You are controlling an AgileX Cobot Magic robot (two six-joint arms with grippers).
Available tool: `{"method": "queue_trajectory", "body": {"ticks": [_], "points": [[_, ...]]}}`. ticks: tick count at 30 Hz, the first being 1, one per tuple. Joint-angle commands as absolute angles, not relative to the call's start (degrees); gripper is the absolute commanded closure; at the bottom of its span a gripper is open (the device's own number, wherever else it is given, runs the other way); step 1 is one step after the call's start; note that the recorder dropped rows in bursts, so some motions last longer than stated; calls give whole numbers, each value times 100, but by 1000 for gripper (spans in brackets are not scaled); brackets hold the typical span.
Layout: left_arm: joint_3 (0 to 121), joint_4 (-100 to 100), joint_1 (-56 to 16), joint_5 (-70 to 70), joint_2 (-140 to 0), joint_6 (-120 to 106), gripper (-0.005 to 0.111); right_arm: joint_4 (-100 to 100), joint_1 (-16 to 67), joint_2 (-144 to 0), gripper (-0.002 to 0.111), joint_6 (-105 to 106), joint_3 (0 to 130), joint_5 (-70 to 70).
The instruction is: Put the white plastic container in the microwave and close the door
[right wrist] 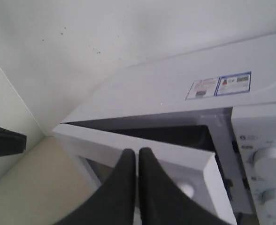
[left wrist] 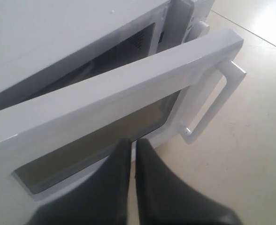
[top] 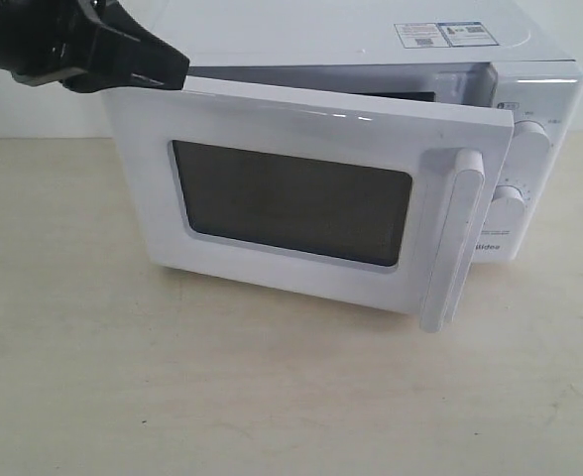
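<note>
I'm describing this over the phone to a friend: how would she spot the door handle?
Find the white Midea microwave on the table. Its door, with a dark window, hangs ajar; the handle is the upright white bar on the door's free edge, long and straight beside two round dials.

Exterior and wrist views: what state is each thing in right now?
door: ajar, swung partway open, handle side away from the body.
left hand: shut, empty, by the door's hinge-side top corner.
right hand: shut, empty.
</note>
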State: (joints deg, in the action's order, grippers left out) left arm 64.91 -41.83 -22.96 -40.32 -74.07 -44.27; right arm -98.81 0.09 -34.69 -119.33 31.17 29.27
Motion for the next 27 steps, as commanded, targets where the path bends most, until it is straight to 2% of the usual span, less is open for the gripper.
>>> {"method": "queue_trajectory", "body": {"ticks": [1,6,7,8,10,11,15,20,27], "points": [[6539,-4285,-2290,-4056,-7343,-4336,102,-9995,0,-3806,108,-11886,2301,1857],[6539,-4439,-2290,-4115,-7343,-4336,102,-9995,0,-3817,108,-11879,2022,-107],[6539,-4553,-2290,-4104,-7343,-4336,102,-9995,4,-3804,108,-11458,2085,-1059],[6539,-4614,-2290,-4104,-7343,-4336,102,-9995,4,-3768,108,-11163,2187,-1251],[6539,-4823,-2305,-4082,-7343,-4336,102,-9995,4,-3786,108,-9283,2738,-585],[6539,-4823,-2305,-4056,-7343,-4336,102,-9995,4,-3801,108,-8344,3055,218],[6539,-4891,-2305,-4056,-7343,-4336,102,-9995,4,-3736,108,-9290,3364,1942],[6539,-5173,-2305,-4056,-7343,-4336,102,-9995,4,-3994,108,-10767,3344,3007],[6539,-5205,-2305,-3924,-7343,-4336,102,-9995,0,-4192,108,-10302,3676,3132]]}}
